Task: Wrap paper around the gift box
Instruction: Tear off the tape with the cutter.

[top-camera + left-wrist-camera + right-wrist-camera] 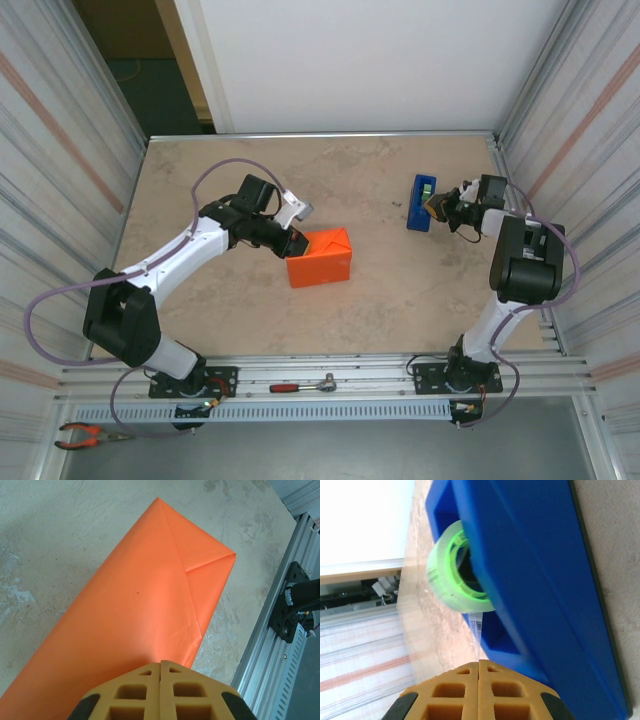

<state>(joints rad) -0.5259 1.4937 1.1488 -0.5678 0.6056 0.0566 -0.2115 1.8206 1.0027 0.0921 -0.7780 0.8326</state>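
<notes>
The paper [322,262] lies on the surface [380,300], folded into a compact block-shaped parcel. In the left wrist view one end is closed by a triangular flap [200,540] creased flat across the top face. The left gripper [160,666] is at the far left corner of the paper, fingers nearly together, with their tips at the orange top face; whether any paper is pinched between them cannot be determined. The blue tape dispenser [420,205] stands well apart from the paper, to its right and slightly farther from the arm bases. The right gripper [479,665] is just beside the dispenser, on the side away from the paper. Its fingers are together and clamped on a clear tape strip [476,632] that runs taut from the green-cored tape roll [452,570] down to the fingertips. Nearer than the paper, a red-handled ratchet tool [300,386] lies on the base rail.
</notes>
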